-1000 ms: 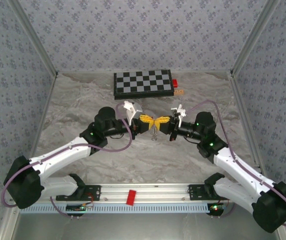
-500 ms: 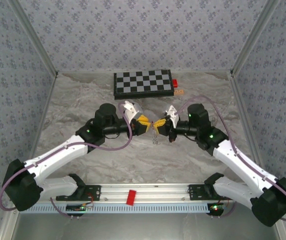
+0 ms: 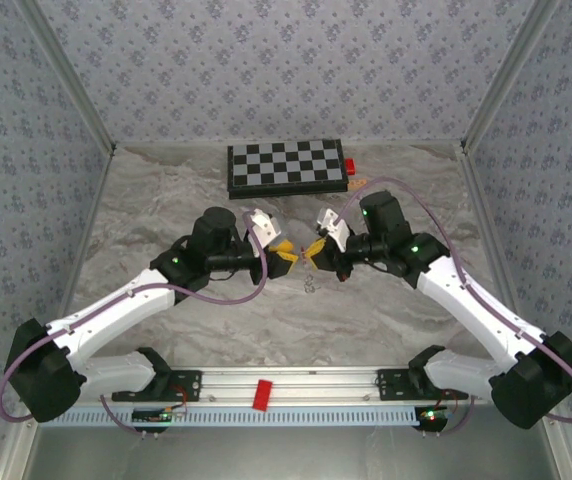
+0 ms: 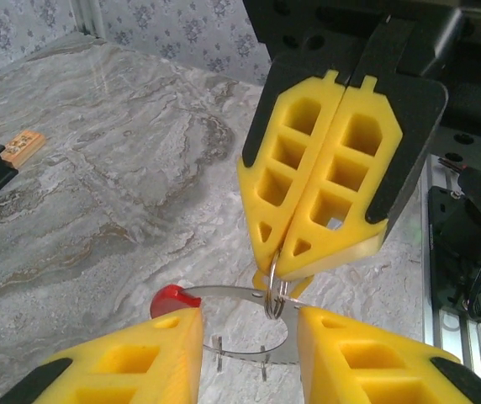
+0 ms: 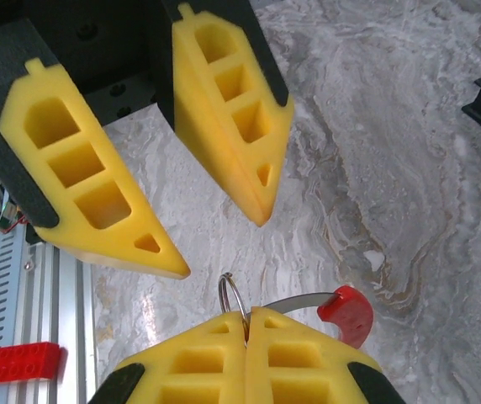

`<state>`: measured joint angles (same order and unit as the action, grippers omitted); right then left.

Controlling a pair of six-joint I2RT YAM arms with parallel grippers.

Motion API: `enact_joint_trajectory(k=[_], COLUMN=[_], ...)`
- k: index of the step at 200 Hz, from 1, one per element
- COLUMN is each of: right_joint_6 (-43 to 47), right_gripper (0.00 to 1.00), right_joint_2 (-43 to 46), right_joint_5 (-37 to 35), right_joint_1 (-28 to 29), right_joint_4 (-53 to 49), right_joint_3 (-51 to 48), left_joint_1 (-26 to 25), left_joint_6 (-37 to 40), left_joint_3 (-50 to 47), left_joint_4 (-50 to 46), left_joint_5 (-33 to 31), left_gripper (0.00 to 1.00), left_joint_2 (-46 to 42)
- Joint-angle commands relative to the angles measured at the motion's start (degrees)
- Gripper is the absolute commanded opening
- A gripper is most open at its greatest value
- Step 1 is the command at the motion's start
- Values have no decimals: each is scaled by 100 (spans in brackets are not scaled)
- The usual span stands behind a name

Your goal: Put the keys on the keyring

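The keyring (image 4: 224, 295), a thin grey loop with a red section (image 4: 171, 298), hangs well above the marble table. A small wire ring (image 4: 274, 290) is threaded on it. My right gripper (image 5: 245, 316) is shut on the keyring at that wire ring (image 5: 232, 293), and the red section (image 5: 346, 311) sticks out to its right. My left gripper (image 4: 249, 332) is open, its fingers apart either side of the loop and facing the right gripper (image 4: 278, 269). Both grippers meet at the table's middle (image 3: 301, 254). A tiny orange wooden block lies on the table by the chessboard.
A folded chessboard (image 3: 286, 167) sits at the back with a small red piece (image 3: 349, 166) at its right end. A red brick (image 3: 263, 394) rests on the front rail between the arm bases. Patterned walls close in three sides.
The left gripper's fingers have come apart and let go of the keyring. Both grippers have sunk a little, and the right one has turned with the ring.
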<state>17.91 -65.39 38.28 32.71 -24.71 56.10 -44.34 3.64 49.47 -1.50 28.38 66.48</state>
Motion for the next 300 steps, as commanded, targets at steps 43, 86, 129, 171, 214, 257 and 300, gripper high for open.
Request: enact_joint_trajectory(k=[43,86,129,171,214,257,300], right_joint_6=[221,213,186,185,84,-403,-696], right_gripper=[0,0,0,0,0,32,32], right_joint_2=[-9,98,158,167,360,1111,1911], right_joint_5=[142,142,238,245,77,-572,-1273], right_joint_1=[236,236,244,300,294,180,104], right_joint_4=[-270,-171,-136,-140,46,1005,2009], right_joint_3=[200,163,122,104,-55,-705,-1474], left_joint_1=[28,24,29,23,22,30,27], left_joint_6=[135,177,177,165,70,-182,-538], left_joint_3=[244,303,378,499,423,169,-67], left_joint_4=[-71,-188,-243,-342,-137,446,1150], left_joint_5=[466,543,721,819,701,487,379], left_gripper=[34,31,29,18,0,0,0], left_joint_2=[153,220,335,471,395,183,-38])
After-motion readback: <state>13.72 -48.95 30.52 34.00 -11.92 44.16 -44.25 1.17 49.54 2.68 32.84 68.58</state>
